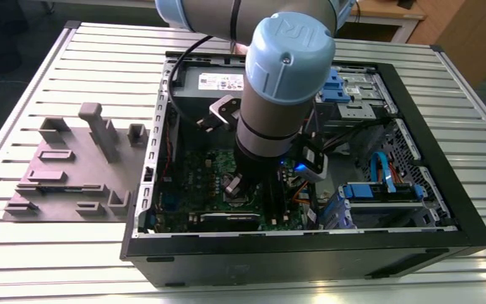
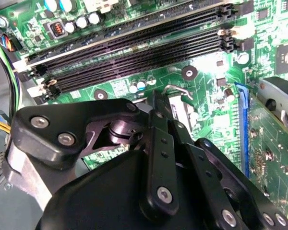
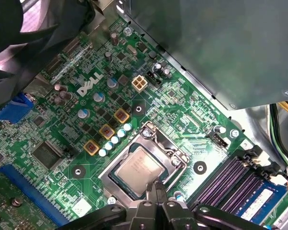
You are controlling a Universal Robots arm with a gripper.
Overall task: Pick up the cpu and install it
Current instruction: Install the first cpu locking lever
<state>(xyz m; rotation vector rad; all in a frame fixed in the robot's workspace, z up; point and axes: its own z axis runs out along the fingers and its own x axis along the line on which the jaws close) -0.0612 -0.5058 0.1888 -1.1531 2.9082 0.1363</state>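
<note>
While the gripper (image 3: 156, 194) hung low over the green motherboard (image 3: 62, 120), its fingers were pressed together, the tips at the near edge of the cpu (image 3: 139, 166). That chip lay flat in its socket frame (image 3: 175, 155), lower centre of the first wrist view. Beyond stood the grey power box (image 3: 221, 48), upper right.
</note>
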